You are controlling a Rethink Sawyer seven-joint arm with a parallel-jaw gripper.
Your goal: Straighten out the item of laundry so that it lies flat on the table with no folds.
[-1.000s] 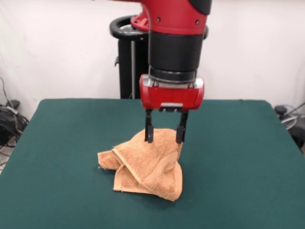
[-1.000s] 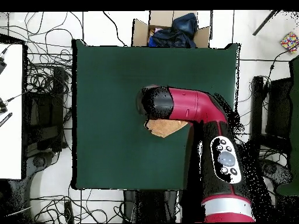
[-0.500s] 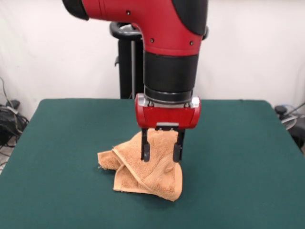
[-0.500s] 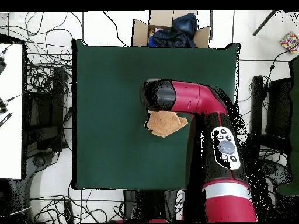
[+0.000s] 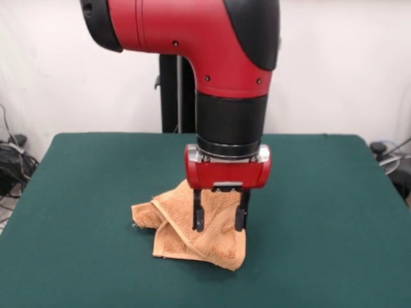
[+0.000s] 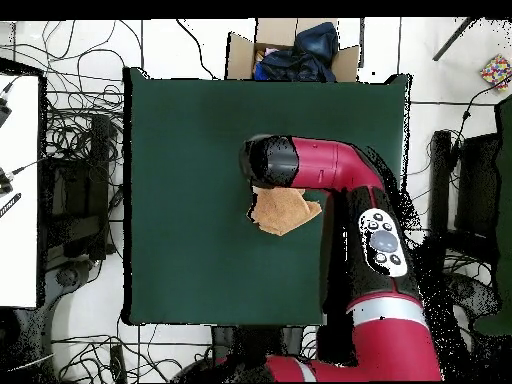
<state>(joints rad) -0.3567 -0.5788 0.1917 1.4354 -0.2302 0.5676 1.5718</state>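
Since 0.5 s ago arm shifted slightly; gripper (image 5: 221, 218) slightly lower. Tabletop (image 5: 321, 192): towel (image 5: 192, 234) crumpled near centre. Fingers (image 5: 198, 217) parted, in the air clear of the towel. Advice: close on one layer only, lift toward far edge.

towel (image 5: 192, 228): we see it lying crumpled on the table (image 5: 77, 192), lower than the gripper (image 5: 221, 218) and behind it, spreading mostly to the image's left in the front view.
gripper: we find it in the air on the camera's side of the towel in the front view, its two fingers (image 5: 198, 217) apart, their tips well above the table.
folded flap: left of the gripper in the front view, lying over the rest of the towel.
table: under the towel, reaching far out on every side of the gripper.
overhead view: we see the towel (image 6: 283, 211) near the table's (image 6: 180, 150) middle, partly under the arm's end.
cardboard box (image 6: 290, 50): beyond the table's far edge in the overhead view, well apart from the gripper.
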